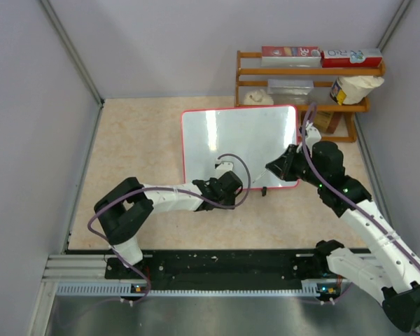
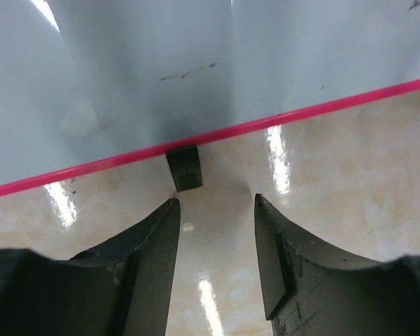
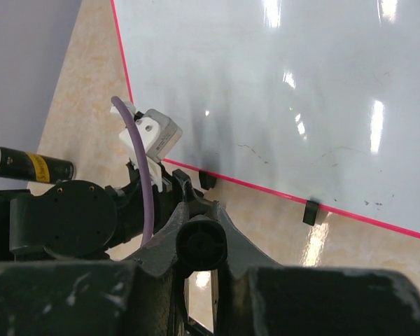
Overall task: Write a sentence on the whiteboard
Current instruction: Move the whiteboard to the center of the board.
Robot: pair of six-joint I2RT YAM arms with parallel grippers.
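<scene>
steady the whiteboard [image 1: 238, 143] with your left pincer [image 2: 215, 199] (jaws apart, empty, by the near frame); your right pincer [image 3: 197, 210] clamps the marker [image 3: 201, 243], so press lightly.

The right gripper [image 3: 199, 210] clamps a white pen [image 3: 201, 243] with a black end above the whiteboard's front right part, near its two black feet [image 3: 310, 212]. A yellow-banded black cylinder [image 3: 28, 165] lies left of the whiteboard.

The whiteboard [image 1: 245, 136] is smooth, glossy white within a thin red frame on matt black plastic feet [image 2: 184, 166], the table [image 2: 336, 175] shiny marbled beige, the pen [image 3: 201, 243] white with a black end, and the left gripper [image 2: 213, 203] has scuffed, matt dark fingers [image 2: 147, 259].
</scene>
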